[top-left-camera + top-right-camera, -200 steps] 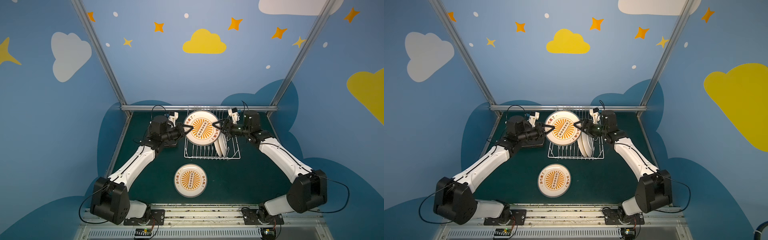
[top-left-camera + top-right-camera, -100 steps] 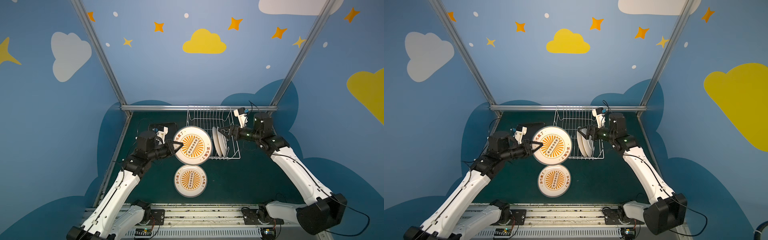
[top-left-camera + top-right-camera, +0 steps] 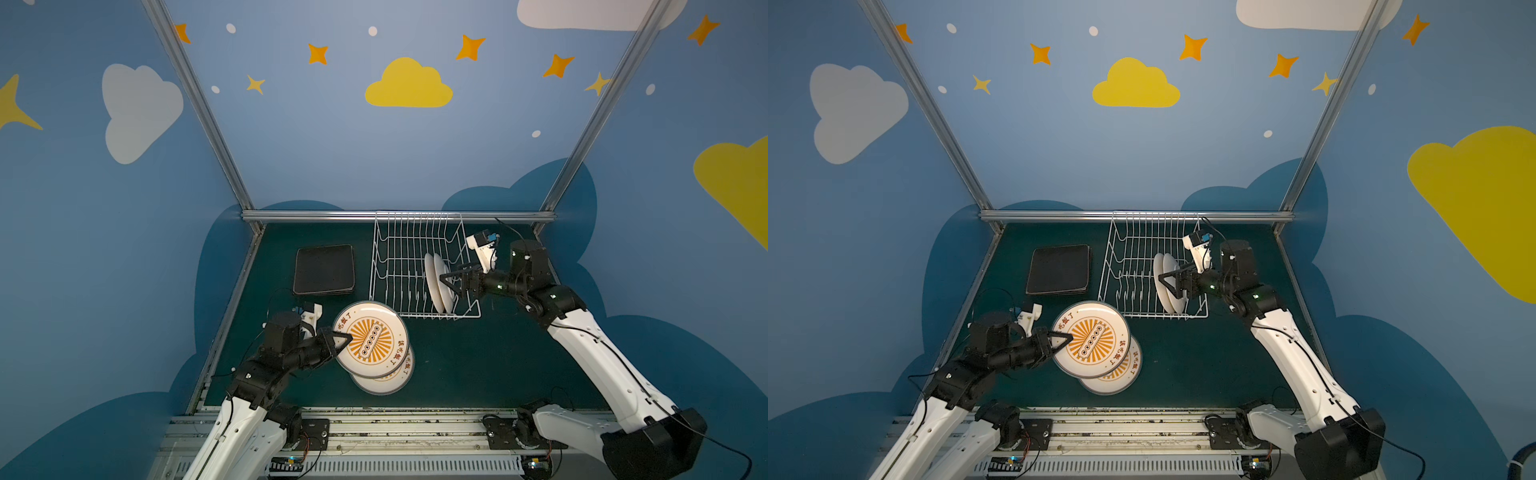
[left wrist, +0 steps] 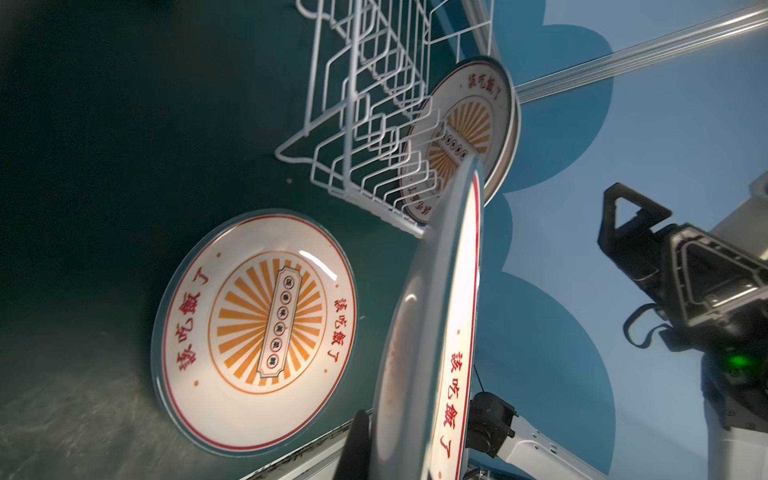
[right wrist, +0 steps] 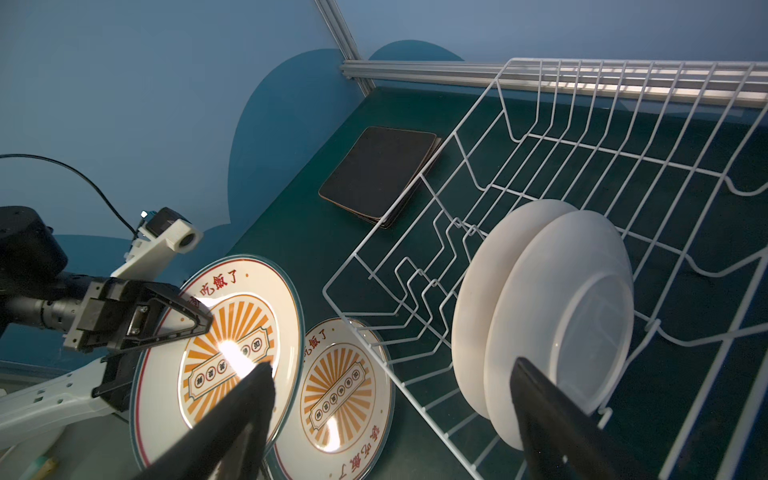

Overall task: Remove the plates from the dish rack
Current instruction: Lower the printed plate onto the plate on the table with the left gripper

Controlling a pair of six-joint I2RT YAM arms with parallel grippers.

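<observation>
Since a second ago the left gripper [image 3: 341, 338] has carried a round white plate with an orange sunburst centre [image 3: 374, 340] out of the white wire dish rack [image 3: 411, 314]. It now holds the plate with its jaws clamped on the rim, tilted over a matching plate [image 3: 392, 380] lying flat on the dark green tabletop [image 3: 478, 365]. Two more round white plates [image 3: 437, 282] stand upright in the rack (backs toward the right arm). The right gripper [image 5: 392, 366] is spread wide at them, gripping nothing; whether a finger touches the nearer plate is unclear. Black square plates [image 3: 324, 270] sit stacked left of the rack.
</observation>
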